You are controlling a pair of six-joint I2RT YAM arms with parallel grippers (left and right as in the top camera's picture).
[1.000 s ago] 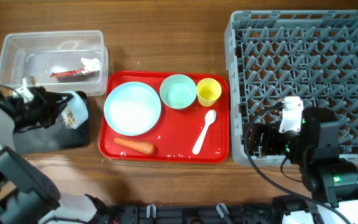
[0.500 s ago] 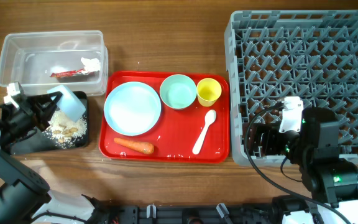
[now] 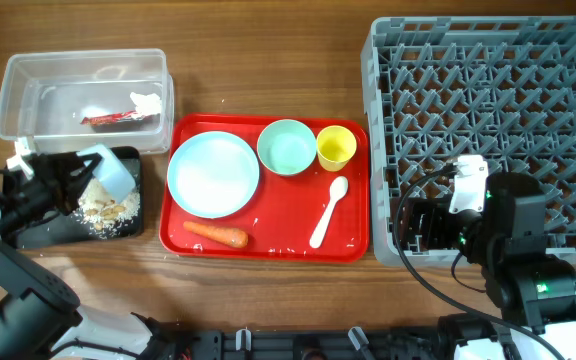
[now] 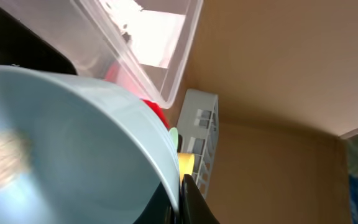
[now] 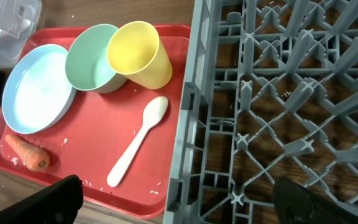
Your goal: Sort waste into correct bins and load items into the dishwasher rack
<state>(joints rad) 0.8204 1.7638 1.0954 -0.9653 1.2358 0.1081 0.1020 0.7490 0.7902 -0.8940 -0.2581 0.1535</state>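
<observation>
- Left of the red tray (image 3: 288, 210), my left fingers (image 3: 80, 172) pinched the light blue cup (image 3: 116, 170), tipped over the black tray (image 3: 43, 225); food scraps (image 3: 108, 208) lay there.
- I judged the dumping step nearly done; the next move called for carrying the cup onto the red tray.
- Right of the red tray, my right fingers (image 5: 67, 199) hung spread, empty.

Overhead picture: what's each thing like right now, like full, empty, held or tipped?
light blue cup: tipped, held by left gripper
food scraps: piled in black tray
clear tub: holds wrapper and tissue
dish: empty
mint bowl: empty
yellow cup: upright, empty
spoon: lying on red tray
carrot: lying on red tray
rack: empty
right gripper: open, empty
</observation>
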